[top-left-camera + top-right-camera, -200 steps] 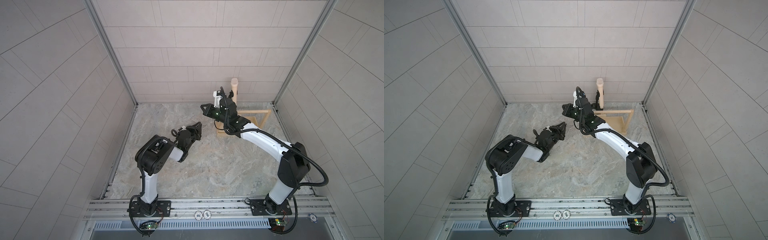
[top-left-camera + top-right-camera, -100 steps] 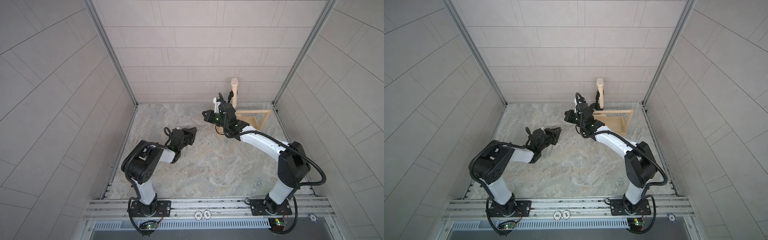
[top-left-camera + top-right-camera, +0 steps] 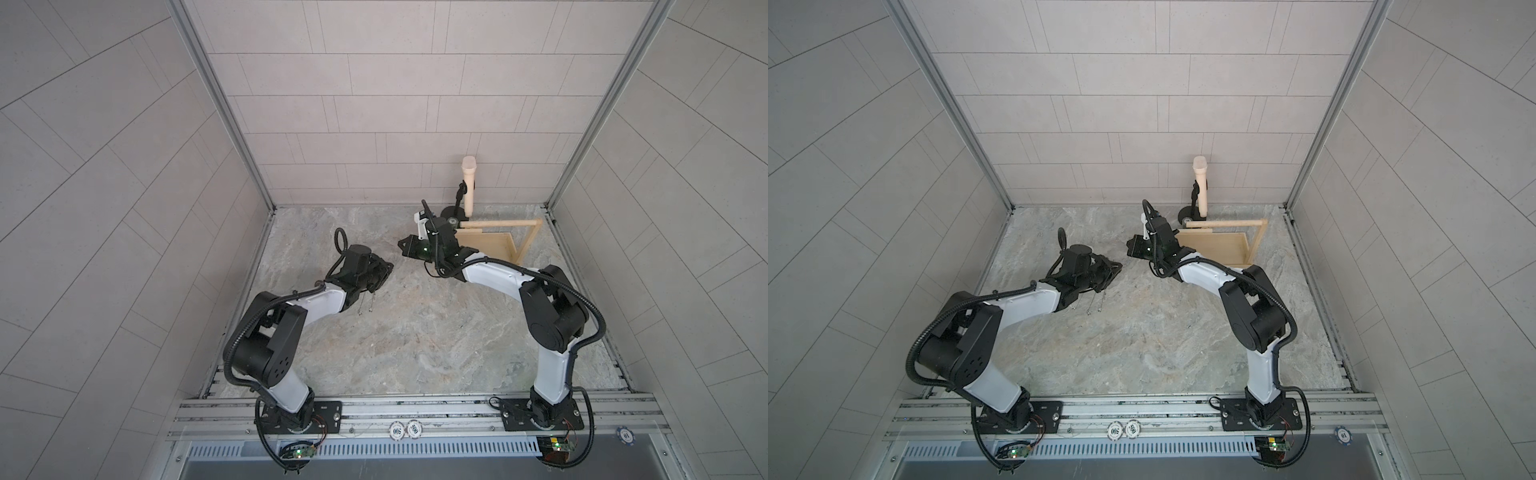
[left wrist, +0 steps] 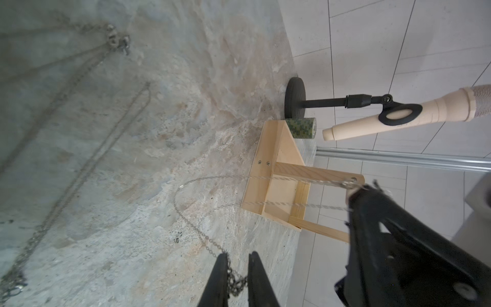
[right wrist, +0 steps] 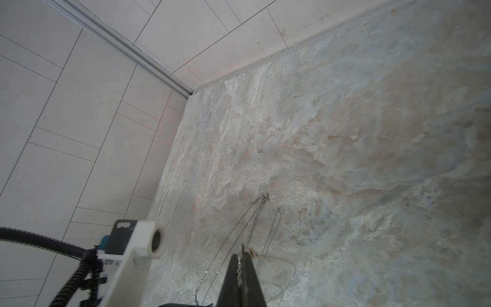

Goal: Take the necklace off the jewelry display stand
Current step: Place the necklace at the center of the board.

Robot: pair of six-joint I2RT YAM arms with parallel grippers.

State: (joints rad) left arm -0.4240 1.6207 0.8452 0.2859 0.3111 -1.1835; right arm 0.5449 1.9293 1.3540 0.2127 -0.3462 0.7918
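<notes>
Two grippers, one necklace (image 4: 204,236) strung between them, and it was completely clear of the jewelry display stand (image 3: 486,248). The left gripper (image 4: 237,268) had its jaws nearly together, with a bunch of silver links pinched in the narrow gap. From there the chain looped out and ran across to the right gripper (image 5: 242,259), which was clamped tight on it. You could see links right between its fingers (image 5: 233,281).

In both top views the two grippers hung over the back half of the marble-look table (image 3: 415,340), tips facing each other and a little apart. Some loose strands (image 3: 360,305) dangled under the left one. I honestly couldn't tell if their ends touched the tabletop.

The stand sat in the back right corner, with the right arm's wrist just beside the free end of its dowel bar (image 3: 1225,223). Behind it was a cream microphone (image 3: 468,178) on a black round-based stand (image 4: 295,98), and a green camo roll (image 4: 303,129) sat right by that base.
</notes>
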